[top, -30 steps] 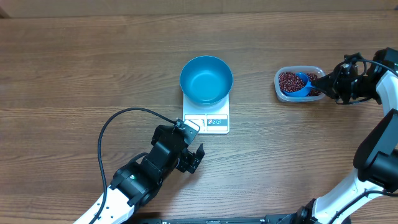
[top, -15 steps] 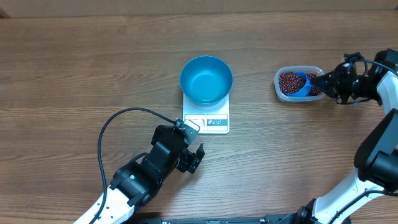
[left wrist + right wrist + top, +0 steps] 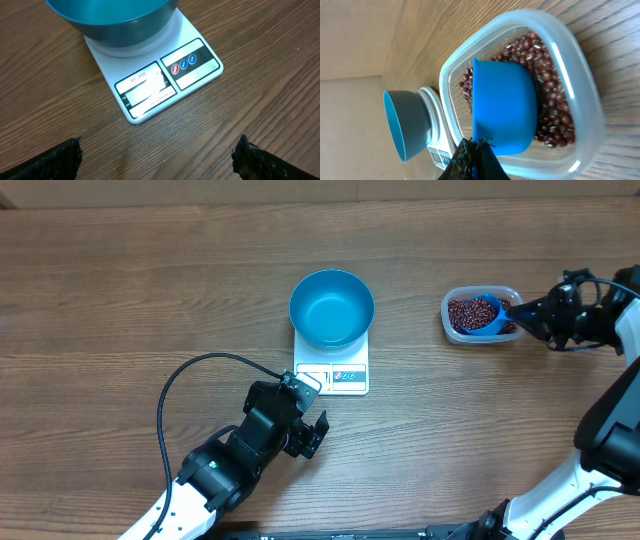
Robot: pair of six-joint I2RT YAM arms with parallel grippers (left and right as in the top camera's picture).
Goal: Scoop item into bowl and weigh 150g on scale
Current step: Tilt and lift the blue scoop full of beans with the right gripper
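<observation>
The empty blue bowl [image 3: 332, 308] stands on the white scale [image 3: 333, 372] at mid table. Dark red beans [image 3: 462, 313] fill a clear tub [image 3: 478, 290] at the right. My right gripper [image 3: 519, 311] is shut on the handle of a bright blue scoop [image 3: 488, 313], whose cup sits among the beans [image 3: 551, 105]. The right wrist view shows the scoop's [image 3: 502, 112] outer wall over the beans, so its contents are hidden there. My left gripper [image 3: 311, 430] hangs open just in front of the scale [image 3: 155, 85], nothing between its fingertips [image 3: 55, 161].
A black cable [image 3: 190, 375] loops from the left arm across the table near the front left. The clear tub's rim [image 3: 580, 75] surrounds the scoop. Bare wooden table lies between the scale and the tub.
My right gripper has drawn slightly to the right, pulling the scoop with it inside the tub. The left arm, bowl and scale have not moved.
</observation>
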